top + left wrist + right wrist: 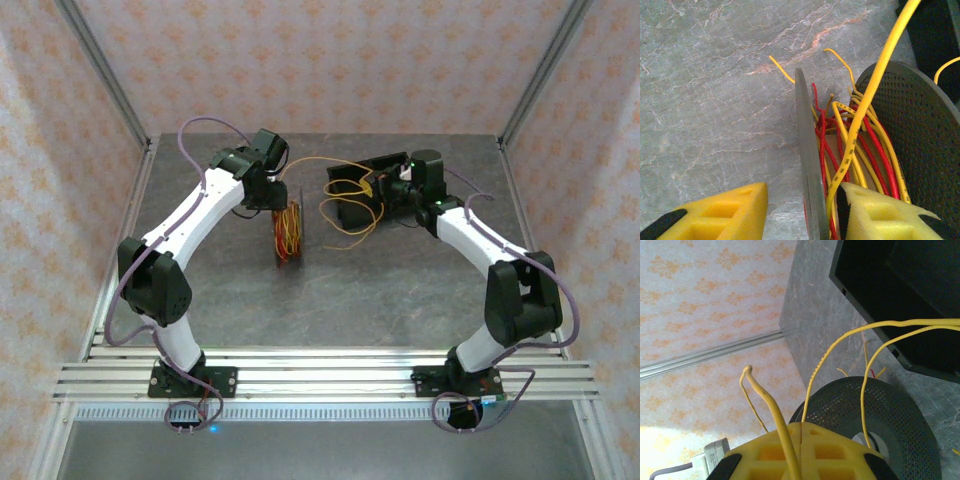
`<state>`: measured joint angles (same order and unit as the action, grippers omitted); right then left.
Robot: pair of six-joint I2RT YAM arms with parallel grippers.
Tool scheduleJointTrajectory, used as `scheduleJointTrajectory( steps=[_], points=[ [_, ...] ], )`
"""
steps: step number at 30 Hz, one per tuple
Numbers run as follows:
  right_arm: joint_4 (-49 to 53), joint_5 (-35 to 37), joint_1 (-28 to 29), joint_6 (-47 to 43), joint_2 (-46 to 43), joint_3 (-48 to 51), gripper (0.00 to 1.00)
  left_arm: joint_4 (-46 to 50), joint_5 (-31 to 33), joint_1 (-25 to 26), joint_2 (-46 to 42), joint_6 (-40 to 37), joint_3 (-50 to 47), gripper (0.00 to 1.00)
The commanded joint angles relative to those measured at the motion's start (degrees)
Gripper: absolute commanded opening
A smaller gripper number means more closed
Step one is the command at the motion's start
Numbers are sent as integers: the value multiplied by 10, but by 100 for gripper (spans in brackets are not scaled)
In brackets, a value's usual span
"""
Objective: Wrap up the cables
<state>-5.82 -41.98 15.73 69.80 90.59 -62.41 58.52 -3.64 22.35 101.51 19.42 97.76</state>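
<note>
A dark grey spool (290, 232) stands on edge mid-table, with red and yellow cables (860, 150) wound between its flanges. My left gripper (274, 204) hangs over the spool's top. It is open and astride the near flange (807, 170): one yellow finger (725, 212) is outside with a gap, the other (880, 215) is between the flanges beside a yellow cable. Loose yellow cable loops (345, 225) run from the spool to my right gripper (380, 190). That gripper (801, 429) is shut on a yellow cable (827, 355) that rises from the seam of its pads. The perforated spool (900, 410) lies beyond.
A black box (352, 195) sits on the table right of the spool, under the loose loops and below my right gripper. It also shows as the black box (905, 295). Patterned walls and metal posts (110, 80) close in the grey table (330, 300).
</note>
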Motion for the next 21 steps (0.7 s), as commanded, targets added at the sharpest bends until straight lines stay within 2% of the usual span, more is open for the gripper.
scheduleJointTrajectory(
  steps=[1,12,16,21],
  points=[
    [3,-4,4,-12,3,-1,0,-8,7,-2,14,0,0,41],
    [2,-6,4,-13,9,-2,0,-7,6,-3,25,-1,5,38],
    [-29,-13,4,5,9,2,0,-5,4,-3,27,-1,7,41],
    [-54,-28,5,23,14,1,0,-6,5,-3,24,-3,8,39]
  ],
)
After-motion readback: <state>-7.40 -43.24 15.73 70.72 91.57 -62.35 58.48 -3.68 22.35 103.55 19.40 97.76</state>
